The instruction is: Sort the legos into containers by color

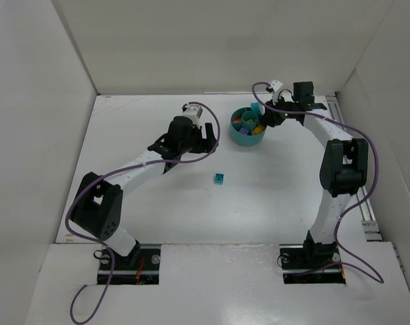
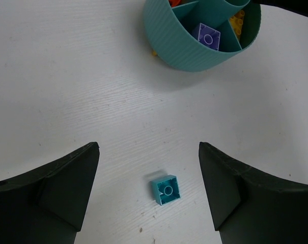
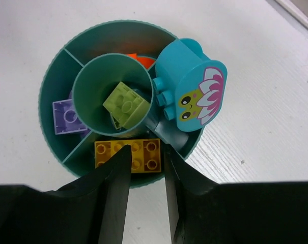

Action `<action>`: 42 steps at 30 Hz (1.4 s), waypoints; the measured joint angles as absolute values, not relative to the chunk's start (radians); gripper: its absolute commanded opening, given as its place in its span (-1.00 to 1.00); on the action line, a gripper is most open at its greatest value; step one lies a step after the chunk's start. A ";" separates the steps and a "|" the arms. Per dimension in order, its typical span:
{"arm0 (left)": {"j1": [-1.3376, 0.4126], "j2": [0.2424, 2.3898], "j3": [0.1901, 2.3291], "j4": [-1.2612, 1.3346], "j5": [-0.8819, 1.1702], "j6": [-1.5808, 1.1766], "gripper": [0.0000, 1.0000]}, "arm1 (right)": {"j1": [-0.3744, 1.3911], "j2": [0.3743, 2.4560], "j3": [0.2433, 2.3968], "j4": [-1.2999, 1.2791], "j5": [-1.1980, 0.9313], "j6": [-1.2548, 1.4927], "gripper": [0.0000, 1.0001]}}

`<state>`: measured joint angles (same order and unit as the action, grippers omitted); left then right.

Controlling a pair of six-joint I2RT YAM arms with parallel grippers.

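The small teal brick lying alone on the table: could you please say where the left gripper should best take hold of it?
Grip the teal brick by two opposite side walls, coming straight down. It lies flat, hollow side up, on the table, slightly skewed to the open left gripper, so a small wrist turn would probably line it up.

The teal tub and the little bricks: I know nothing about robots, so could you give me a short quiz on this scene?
1. True or false: the left tool is open and holds nothing.
2. Which colour of brick lies in the central ring of the tub? A purple, B light green, C yellow.
3. What colour is the loose brick out on the table?
Key: 1 true; 2 B; 3 teal.
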<state>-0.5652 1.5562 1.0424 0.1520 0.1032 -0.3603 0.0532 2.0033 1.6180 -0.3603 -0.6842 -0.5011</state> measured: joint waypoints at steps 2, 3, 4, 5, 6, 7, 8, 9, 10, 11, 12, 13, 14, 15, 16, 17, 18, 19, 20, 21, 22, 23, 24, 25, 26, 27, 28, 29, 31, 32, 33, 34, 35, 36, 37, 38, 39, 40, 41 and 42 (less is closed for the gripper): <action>-0.565 1.557 1.042 0.152 0.103 -0.361 0.51 | 0.053 1.979 1.607 -0.361 -0.684 -0.501 -0.15; -0.565 1.557 1.042 0.152 0.103 -0.361 0.51 | 0.053 1.964 1.604 -0.362 -0.684 -0.501 -0.15; -0.565 1.557 1.042 0.152 0.104 -0.361 0.51 | 0.053 1.946 1.603 -0.363 -0.684 -0.503 -0.15; -0.565 1.557 1.042 0.152 0.104 -0.360 0.51 | 0.053 1.925 1.603 -0.363 -0.684 -0.506 -0.13; -0.565 1.558 1.042 0.152 0.105 -0.360 0.51 | 0.051 1.903 1.603 -0.362 -0.685 -0.509 -0.09; -0.565 1.560 1.044 0.152 0.105 -0.360 0.51 | 0.050 1.880 1.603 -0.362 -0.685 -0.510 -0.07; -0.565 1.562 1.045 0.152 0.105 -0.360 0.51 | 0.049 1.859 1.603 -0.360 -0.686 -0.513 -0.07; -0.565 1.568 1.049 0.152 0.106 -0.360 0.51 | 0.047 1.842 1.604 -0.355 -0.688 -0.516 -0.07; -0.565 1.572 1.050 0.152 0.106 -0.360 0.51 | 0.047 1.831 1.610 -0.355 -0.689 -0.518 -0.07; -0.565 1.574 1.050 0.152 0.106 -0.360 0.51 | 0.045 1.829 1.621 -0.351 -0.691 -0.518 -0.07; -0.565 1.575 1.050 0.151 0.107 -0.360 0.51 | 0.046 1.833 1.635 -0.347 -0.690 -0.519 -0.07; -0.565 1.576 1.050 0.151 0.107 -0.360 0.51 | 0.048 1.842 1.653 -0.345 -0.688 -0.519 -0.05; -0.565 1.575 1.050 0.151 0.108 -0.361 0.51 | 0.051 1.856 1.674 -0.344 -0.684 -0.519 -0.05; -0.565 1.575 1.050 0.152 0.108 -0.360 0.55 | 0.054 1.875 1.701 -0.343 -0.674 -0.518 -0.05; -0.565 1.575 1.050 0.152 0.109 -0.360 0.55 | 0.059 1.897 1.729 -0.342 -0.659 -0.518 -0.05; -0.565 1.575 1.050 0.152 0.109 -0.360 0.55 | 0.066 1.919 1.758 -0.341 -0.641 -0.518 -0.05; -0.565 1.576 1.050 0.152 0.109 -0.361 0.55 | 0.073 1.942 1.787 -0.339 -0.623 -0.516 -0.05; -0.565 1.576 1.050 0.152 0.109 -0.361 0.55 | 0.082 1.963 1.811 -0.336 -0.603 -0.511 -0.05; -0.565 1.576 1.052 0.152 0.109 -0.360 0.57 | 0.089 1.979 1.828 -0.331 -0.585 -0.506 -0.05; -0.565 1.576 1.053 0.152 0.109 -0.360 0.58 | 0.097 1.996 1.845 -0.329 -0.568 -0.498 -0.05; -0.565 1.576 1.055 0.151 0.109 -0.360 0.58 | 0.101 2.013 1.863 -0.325 -0.555 -0.492 -0.05; -0.565 1.576 1.057 0.151 0.109 -0.361 0.58 | 0.107 2.031 1.879 -0.321 -0.545 -0.485 -0.05; -0.565 1.576 1.058 0.151 0.109 -0.360 0.58 | 0.112 2.049 1.897 -0.320 -0.533 -0.476 -0.05; -0.565 1.576 1.060 0.151 0.109 -0.360 0.58 | 0.114 2.067 1.913 -0.318 -0.530 -0.473 -0.05; -0.565 1.576 1.061 0.151 0.110 -0.361 0.58 | 0.115 2.087 1.933 -0.317 -0.530 -0.467 -0.05; -0.565 1.576 1.061 0.151 0.110 -0.360 0.58 | 0.115 2.106 1.950 -0.312 -0.527 -0.462 -0.05; -0.565 1.576 1.062 0.150 0.110 -0.360 0.58 | 0.116 2.123 1.964 -0.311 -0.525 -0.455 -0.05; -0.565 1.576 1.063 0.149 0.110 -0.360 0.58 | 0.117 2.139 1.975 -0.311 -0.523 -0.451 -0.05; -0.565 1.577 1.063 0.148 0.111 -0.361 0.58 | 0.117 2.165 1.986 -0.309 -0.520 -0.444 -0.05; -0.565 1.578 1.064 0.147 0.111 -0.360 0.58 | 0.117 2.172 1.986 -0.310 -0.519 -0.440 -0.05; -0.565 1.578 1.065 0.147 0.112 -0.360 0.58 | 0.118 2.180 1.986 -0.311 -0.519 -0.437 -0.05; -0.565 1.578 1.065 0.146 0.112 -0.361 0.58 | 0.118 2.185 1.986 -0.311 -0.519 -0.436 -0.05; -0.565 1.578 1.065 0.146 0.111 -0.360 0.58 | 0.118 2.187 1.986 -0.313 -0.519 -0.433 -0.05; -0.565 1.578 1.065 0.144 0.111 -0.360 0.58 | 0.118 2.188 1.986 -0.314 -0.519 -0.431 -0.05; -0.565 1.578 1.065 0.144 0.111 -0.360 0.58 | 0.118 2.188 1.986 -0.314 -0.519 -0.429 -0.05; -0.565 1.578 1.065 0.144 0.111 -0.360 0.58 | 0.118 2.188 1.986 -0.313 -0.519 -0.428 -0.07; -0.565 1.578 1.065 0.143 0.111 -0.360 0.58 | 0.118 2.186 1.983 -0.311 -0.519 -0.427 -0.07; -0.565 1.578 1.065 0.142 0.111 -0.361 0.58 | 0.118 2.183 1.977 -0.309 -0.519 -0.426 -0.07; -0.565 1.578 1.065 0.140 0.111 -0.360 0.58 | 0.118 2.178 1.964 -0.307 -0.519 -0.425 -0.07; -0.565 1.578 1.065 0.138 0.111 -0.360 0.58 | 0.118 2.170 1.944 -0.305 -0.519 -0.425 -0.07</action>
<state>-0.5652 1.5784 1.0649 0.1383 0.1112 -0.3603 0.1177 2.1700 1.9442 -0.3046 -0.5194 -0.4248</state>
